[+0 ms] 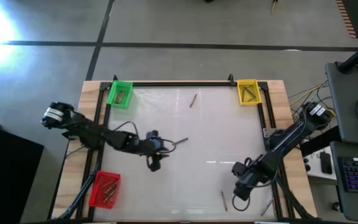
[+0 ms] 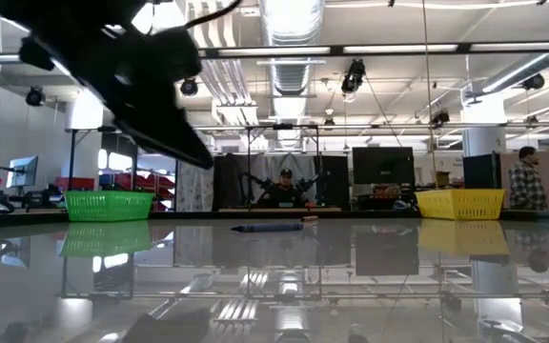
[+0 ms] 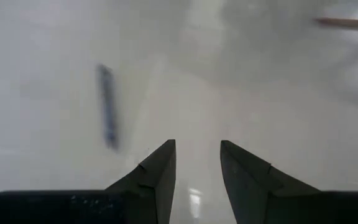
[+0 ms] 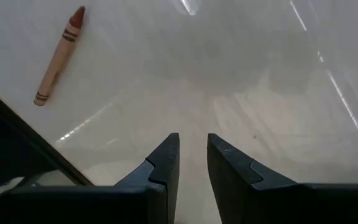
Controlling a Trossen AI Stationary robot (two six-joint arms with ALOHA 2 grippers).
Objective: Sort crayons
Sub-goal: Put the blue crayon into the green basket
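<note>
Nearest the camera at the table's front edge sit the red bin (image 1: 105, 189) on the left and, toward the right, a brownish crayon (image 1: 224, 199) lying loose just left of the right gripper (image 1: 239, 194); another stick (image 1: 266, 207) lies on the white table just inside the frame near the right front corner.

Going left to right: the red bin holds a few crayons, too small to count. Far behind it the green bin (image 1: 119, 93) stands at the far left corner, also with some sticks inside. The left gripper (image 1: 178, 142) reaches out over the middle of the white table (image 1: 216, 137). Its fingers stand parted with nothing between them, and a grey-blue crayon (image 3: 108, 106) lies on the surface just beside and ahead of them, probably the next one to be picked. One more brownish crayon (image 1: 192, 100) lies far back near the middle. The yellow bin (image 1: 248, 91) stands at the far right corner with a few sticks in it.

The right gripper hovers low at the near right, its fingers narrowly apart and holding nothing.

Counted: three bins, one per colour group I judge, and four loose crayons visible outside them. Each arm seems set to serve its own half.
</note>
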